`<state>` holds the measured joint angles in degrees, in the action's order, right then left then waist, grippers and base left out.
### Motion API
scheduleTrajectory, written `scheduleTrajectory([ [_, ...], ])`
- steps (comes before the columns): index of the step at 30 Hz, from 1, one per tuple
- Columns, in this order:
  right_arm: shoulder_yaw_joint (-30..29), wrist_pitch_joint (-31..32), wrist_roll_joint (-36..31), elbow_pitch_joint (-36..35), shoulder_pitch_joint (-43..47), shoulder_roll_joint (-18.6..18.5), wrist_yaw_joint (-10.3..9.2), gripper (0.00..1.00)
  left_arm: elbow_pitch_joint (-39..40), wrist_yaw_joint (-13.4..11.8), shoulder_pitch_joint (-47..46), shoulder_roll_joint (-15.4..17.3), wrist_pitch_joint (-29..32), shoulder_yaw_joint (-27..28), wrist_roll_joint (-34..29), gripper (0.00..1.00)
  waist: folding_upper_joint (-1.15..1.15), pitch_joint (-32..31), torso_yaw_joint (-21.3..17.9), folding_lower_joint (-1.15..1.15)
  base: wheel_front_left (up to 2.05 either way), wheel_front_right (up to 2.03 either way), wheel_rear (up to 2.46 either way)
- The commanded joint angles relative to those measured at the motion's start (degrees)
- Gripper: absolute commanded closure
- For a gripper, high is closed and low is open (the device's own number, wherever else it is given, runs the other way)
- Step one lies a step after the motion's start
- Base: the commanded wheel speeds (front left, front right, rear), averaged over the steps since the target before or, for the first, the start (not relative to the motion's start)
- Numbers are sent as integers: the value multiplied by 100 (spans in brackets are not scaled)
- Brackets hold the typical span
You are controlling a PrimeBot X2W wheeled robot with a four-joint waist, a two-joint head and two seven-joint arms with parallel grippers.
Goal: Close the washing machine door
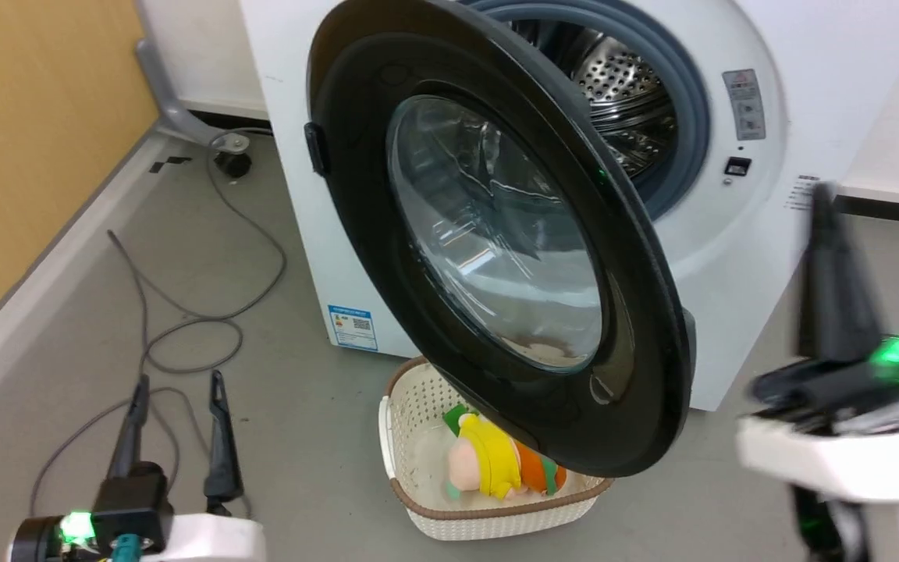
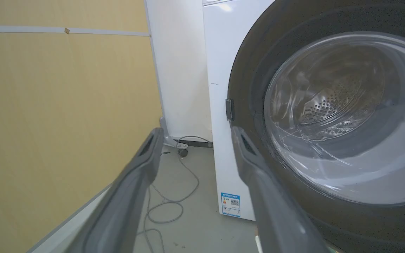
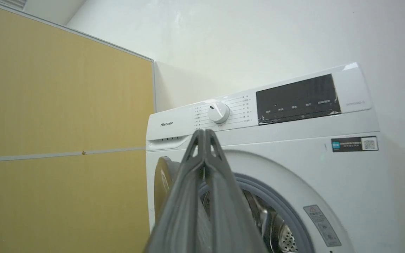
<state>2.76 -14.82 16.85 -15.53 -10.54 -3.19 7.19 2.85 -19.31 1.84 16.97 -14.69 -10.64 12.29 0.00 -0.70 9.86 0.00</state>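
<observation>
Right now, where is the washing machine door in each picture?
Head view: the washing machine door fills the centre, swung open.
Left wrist view: the door fills the right half.
Right wrist view: the door is edge-on, just left of lower centre.
Shared landmark: the perforated steel drum.

Bright, even indoor light. Reflections streak the washing machine door (image 1: pixel 496 234) glass, and the right gripper (image 1: pixel 824 204) is smeared by motion blur.

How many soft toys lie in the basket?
1: a yellow-and-orange soft toy in the basket; the washing machine door covers part of it, so more may be hidden.
</observation>
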Motion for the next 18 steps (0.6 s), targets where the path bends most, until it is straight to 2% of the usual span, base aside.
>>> scheduleTrajectory([
  [1,182,-18,86,-44,-80,-102,30,100,-68,46,41,-27,-30,13,-85,0,0,9,33,0,0,0,0],
  [6,1263,-18,251,117,-138,-696,30,100,-261,196,11,-267,-30,84,-255,0,0,22,86,0,0,0,0],
  [11,2122,-18,-20,823,-175,-1333,30,100,-371,361,-27,-448,-30,174,-375,0,0,53,97,0,0,0,0],
  [15,2444,-18,-243,1527,-125,-1554,30,100,-409,473,-62,-582,-30,222,-471,0,0,97,108,0,0,0,0],
  [18,2478,-18,-287,1990,-70,-1624,30,100,-416,545,-90,-671,-30,260,-537,0,0,154,112,0,0,0,0],
])
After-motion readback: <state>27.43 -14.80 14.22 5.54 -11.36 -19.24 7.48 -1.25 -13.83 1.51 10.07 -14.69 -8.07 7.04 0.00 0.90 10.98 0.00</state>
